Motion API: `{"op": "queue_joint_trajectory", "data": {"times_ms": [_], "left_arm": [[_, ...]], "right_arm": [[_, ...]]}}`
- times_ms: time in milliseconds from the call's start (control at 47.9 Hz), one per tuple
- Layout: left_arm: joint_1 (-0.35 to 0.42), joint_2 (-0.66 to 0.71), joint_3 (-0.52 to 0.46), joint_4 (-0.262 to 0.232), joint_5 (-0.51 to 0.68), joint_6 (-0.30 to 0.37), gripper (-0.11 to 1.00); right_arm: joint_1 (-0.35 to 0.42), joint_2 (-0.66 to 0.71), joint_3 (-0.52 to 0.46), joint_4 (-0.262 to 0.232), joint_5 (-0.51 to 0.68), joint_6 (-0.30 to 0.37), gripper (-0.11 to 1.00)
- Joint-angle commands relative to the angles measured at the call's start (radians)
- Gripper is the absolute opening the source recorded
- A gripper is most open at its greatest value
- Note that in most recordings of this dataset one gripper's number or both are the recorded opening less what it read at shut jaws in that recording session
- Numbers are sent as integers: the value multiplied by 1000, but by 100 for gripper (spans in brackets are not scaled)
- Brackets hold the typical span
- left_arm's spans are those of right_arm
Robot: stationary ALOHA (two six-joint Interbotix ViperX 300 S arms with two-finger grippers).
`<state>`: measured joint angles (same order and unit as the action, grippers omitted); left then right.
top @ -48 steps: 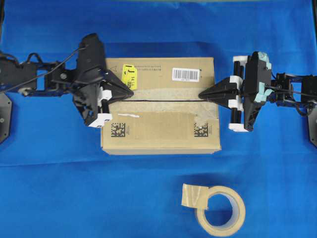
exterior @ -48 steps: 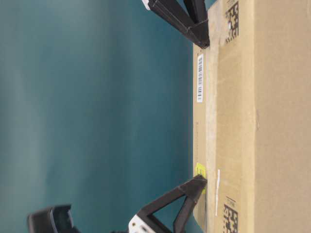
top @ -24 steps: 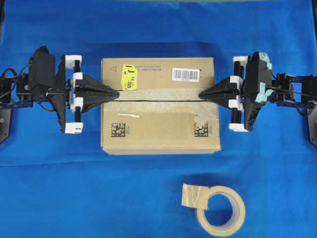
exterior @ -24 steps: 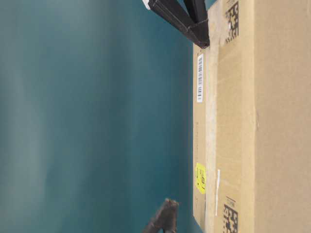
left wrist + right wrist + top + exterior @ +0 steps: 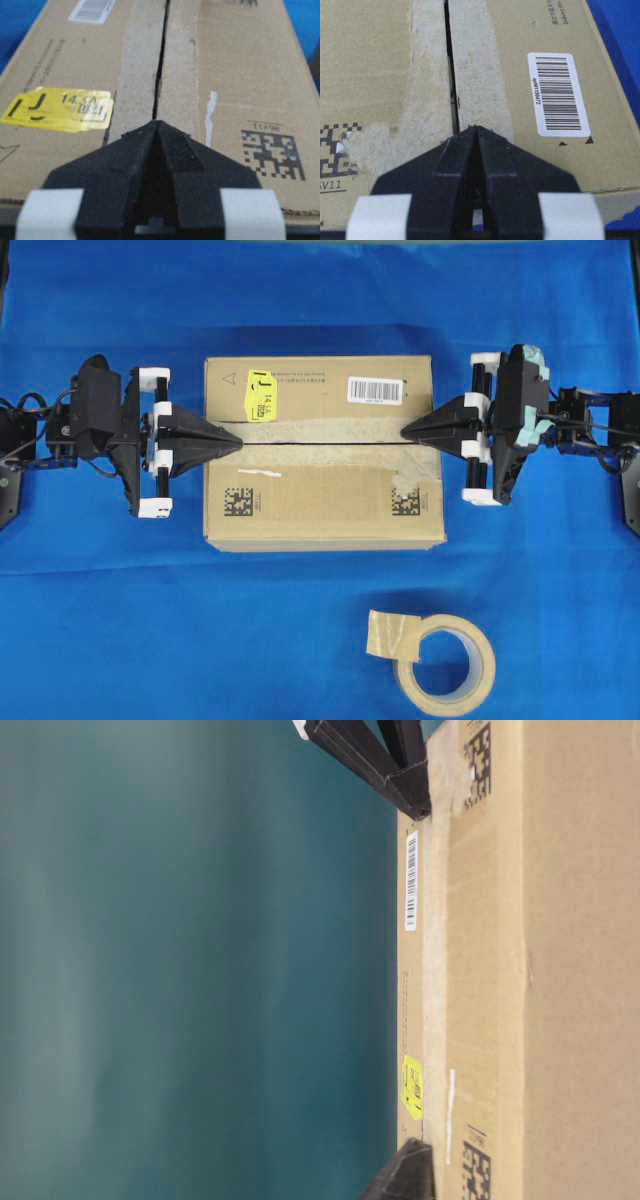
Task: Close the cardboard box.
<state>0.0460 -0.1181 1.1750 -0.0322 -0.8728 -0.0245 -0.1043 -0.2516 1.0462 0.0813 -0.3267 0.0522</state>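
The cardboard box (image 5: 320,502) sits mid-table with its top flaps lying flat, meeting along a thin dark seam (image 5: 320,441) between old tape strips. A yellow sticker (image 5: 262,395) and a white barcode label (image 5: 375,390) mark the far flap. My left gripper (image 5: 238,439) is shut, its tip over the seam's left end. In the left wrist view that tip (image 5: 156,123) points along the seam (image 5: 161,60) beside the yellow sticker (image 5: 60,107). My right gripper (image 5: 404,432) is slightly open at the seam's right end. Its tip (image 5: 476,128) lies on the tape strip near the barcode label (image 5: 558,93).
A roll of beige tape (image 5: 446,660) lies on the blue cloth (image 5: 150,620) in front of the box, toward the right. In the table-level view the box (image 5: 570,970) fills the right side, with one gripper tip (image 5: 412,792) at the top and the other (image 5: 408,1178) at the bottom.
My left gripper swung off the yellow sticker, pulled back left past the box edge, squared up, then came slightly right to the seam's left end. The right gripper has not moved.
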Motion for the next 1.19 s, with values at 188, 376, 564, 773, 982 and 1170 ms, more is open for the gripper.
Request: {"op": "queue_joint_trajectory", "data": {"times_ms": [188, 376, 564, 773, 982, 1170], "left_arm": [[-11, 6, -3, 2, -15, 2, 0], [-11, 11, 2, -2, -9, 0, 0], [-11, 15, 0, -3, 2, 0, 0], [-11, 17, 0, -3, 2, -2, 0], [-11, 20, -5, -3, 14, -3, 0], [-11, 20, -6, -3, 14, -8, 0]], "right_arm": [[-2, -5, -6, -2, -5, 3, 0], [-2, -5, -8, -2, -9, 5, 0], [2, -5, -8, -2, -9, 6, 0], [6, -5, -8, 0, -8, 8, 0], [6, -5, -11, 2, -18, 12, 0], [8, -6, -11, 2, -40, 14, 0]]}}
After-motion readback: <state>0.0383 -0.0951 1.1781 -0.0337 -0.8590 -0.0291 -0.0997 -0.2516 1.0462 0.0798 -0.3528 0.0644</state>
